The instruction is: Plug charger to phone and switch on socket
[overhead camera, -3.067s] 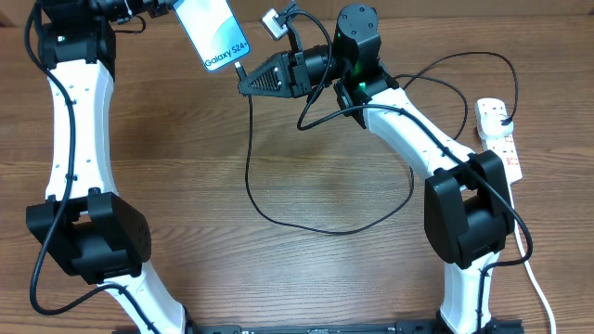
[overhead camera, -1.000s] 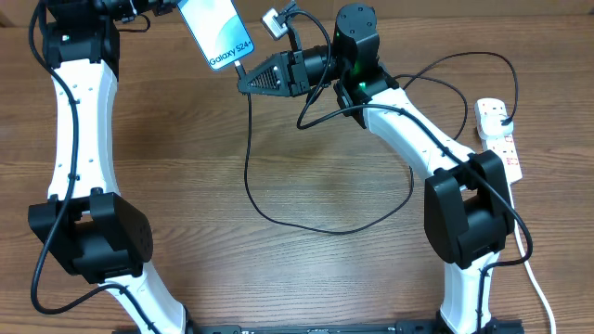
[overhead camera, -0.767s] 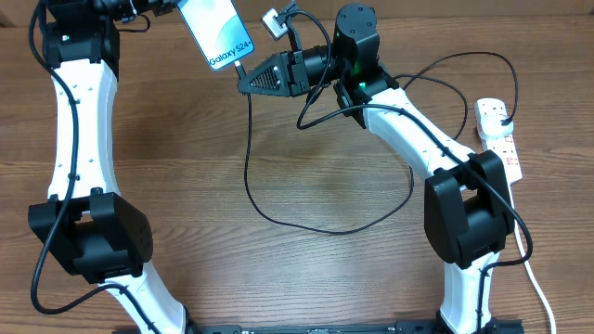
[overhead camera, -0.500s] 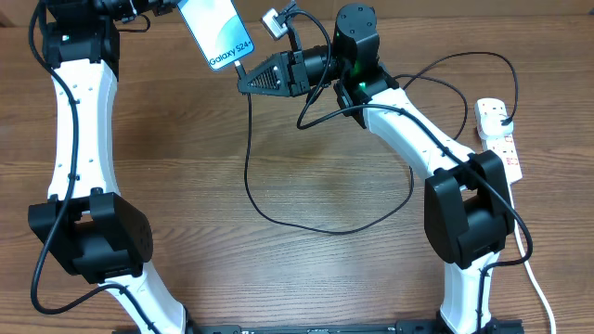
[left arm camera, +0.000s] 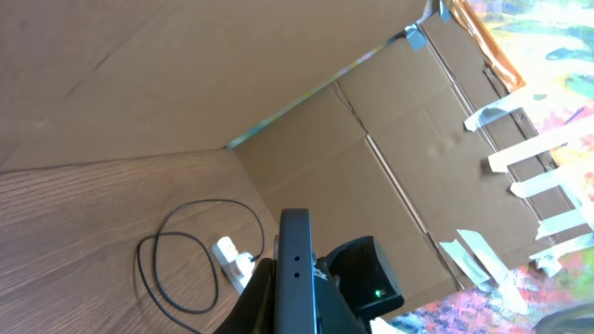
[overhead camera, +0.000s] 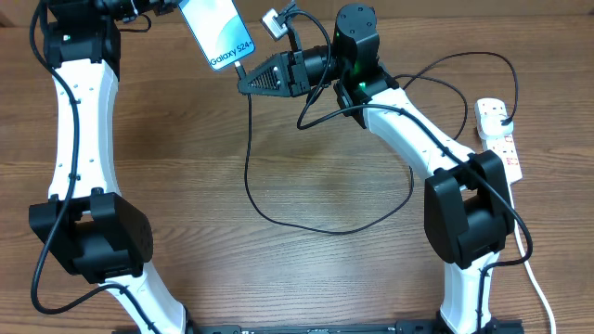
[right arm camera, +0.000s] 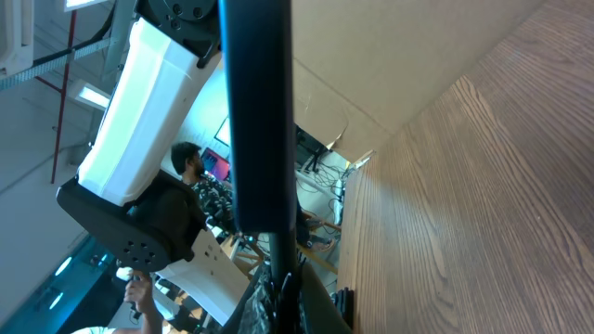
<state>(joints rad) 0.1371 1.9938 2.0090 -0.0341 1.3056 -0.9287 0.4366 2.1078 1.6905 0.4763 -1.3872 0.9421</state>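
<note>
My left gripper (overhead camera: 174,7) is shut on the phone (overhead camera: 219,32) and holds it above the table's far edge, teal screen up, reading "Galaxy S24+". In the left wrist view the phone (left arm camera: 295,243) stands edge-on between the jaws (left arm camera: 295,288). My right gripper (overhead camera: 244,84) is shut on the charger's plug tip (overhead camera: 240,68), which touches the phone's lower edge. In the right wrist view the tip (right arm camera: 282,264) rises from the jaws (right arm camera: 281,304) to the dark phone edge (right arm camera: 259,111). The black cable (overhead camera: 249,176) loops over the table to the socket (overhead camera: 500,141) at the right.
The charger's white plug (overhead camera: 502,113) sits in the socket's far end. The socket's thick white cord (overhead camera: 536,278) runs to the front right. The socket and a cable loop also show in the left wrist view (left arm camera: 232,260). A cardboard wall (left arm camera: 306,139) stands behind the table.
Compared with three seconds ago the phone has shifted slightly toward the right gripper. In the last second nothing has visibly moved.
</note>
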